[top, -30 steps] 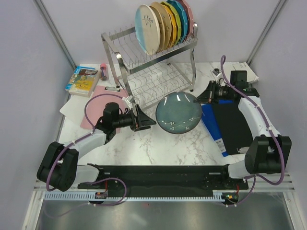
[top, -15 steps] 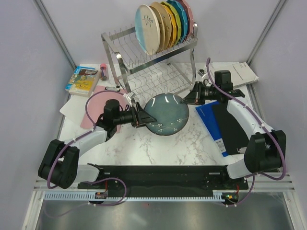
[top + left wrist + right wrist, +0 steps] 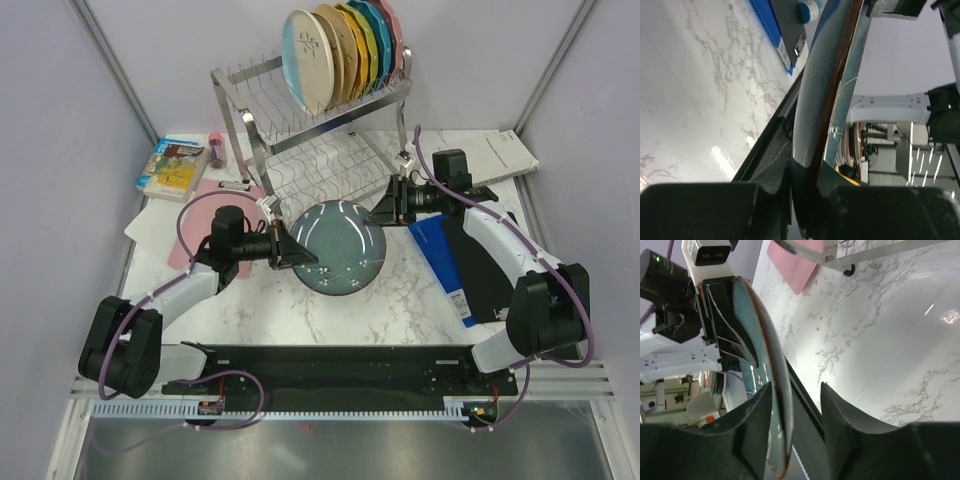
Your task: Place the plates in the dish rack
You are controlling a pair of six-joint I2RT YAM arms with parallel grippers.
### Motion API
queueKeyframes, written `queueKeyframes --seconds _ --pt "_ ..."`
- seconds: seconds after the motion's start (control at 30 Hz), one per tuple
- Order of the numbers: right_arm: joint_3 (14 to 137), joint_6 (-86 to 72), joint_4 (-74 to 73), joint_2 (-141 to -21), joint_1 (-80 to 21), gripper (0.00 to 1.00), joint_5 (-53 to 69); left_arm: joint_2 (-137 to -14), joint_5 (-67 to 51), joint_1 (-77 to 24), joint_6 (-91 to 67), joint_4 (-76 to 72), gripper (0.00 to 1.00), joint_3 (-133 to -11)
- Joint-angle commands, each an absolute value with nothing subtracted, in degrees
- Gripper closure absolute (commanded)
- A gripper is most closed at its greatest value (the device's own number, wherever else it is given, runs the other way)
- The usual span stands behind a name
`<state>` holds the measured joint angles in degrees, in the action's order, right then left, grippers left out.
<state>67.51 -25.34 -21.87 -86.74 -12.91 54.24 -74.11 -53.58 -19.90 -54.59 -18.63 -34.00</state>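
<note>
The dark teal speckled plate (image 3: 335, 248) is held face up, tilted, above the marble table, in front of the dish rack (image 3: 262, 88). My left gripper (image 3: 292, 253) is shut on its left rim; in the left wrist view both pads pinch the plate's edge (image 3: 820, 85) at the gripper (image 3: 807, 170). My right gripper (image 3: 380, 212) is at the plate's upper right rim. In the right wrist view it (image 3: 795, 390) stands open, the plate (image 3: 760, 365) resting by its left finger (image 3: 757, 410) with a gap to the other. Several plates (image 3: 330, 48) stand in the rack's upper tier.
A colourful book (image 3: 172, 167) and a pink marker (image 3: 215, 148) lie at the back left, a pink mat (image 3: 205, 205) beside them. Right of the plate lie a blue folder (image 3: 445, 260), a black notebook (image 3: 490, 260) and a white booklet (image 3: 505, 150).
The right arm carried the plate leftward to the left gripper. The left gripper closed on the plate's rim, and the right gripper's jaws have opened off it.
</note>
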Motion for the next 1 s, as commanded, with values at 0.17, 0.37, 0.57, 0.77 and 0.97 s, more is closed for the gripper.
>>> queueKeyframes --seconds 0.17,0.37,0.57,0.77,0.97 --pt "66.18 -19.51 -28.48 -86.30 -13.62 0.37 63.90 -68.11 -64.77 -19.69 -49.04 -22.59 0.98 -34.63" --pt "67.32 -17.58 -30.58 -86.66 -14.94 0.37 68.11 -70.13 -63.64 -19.07 -49.66 -23.55 0.98 -35.42" --pt "66.80 -17.93 -30.41 -84.29 -16.35 0.44 67.24 -71.89 -63.46 -19.07 -49.31 -23.47 0.98 -37.09" --pt "65.74 -20.21 -27.51 -84.02 -16.96 0.51 66.27 -72.33 -63.19 -19.16 -49.22 -23.55 0.98 -36.47" --pt "64.78 -23.19 -23.22 -84.29 -17.93 0.58 65.83 -72.33 -62.40 -19.16 -48.78 -24.17 0.98 -36.12"
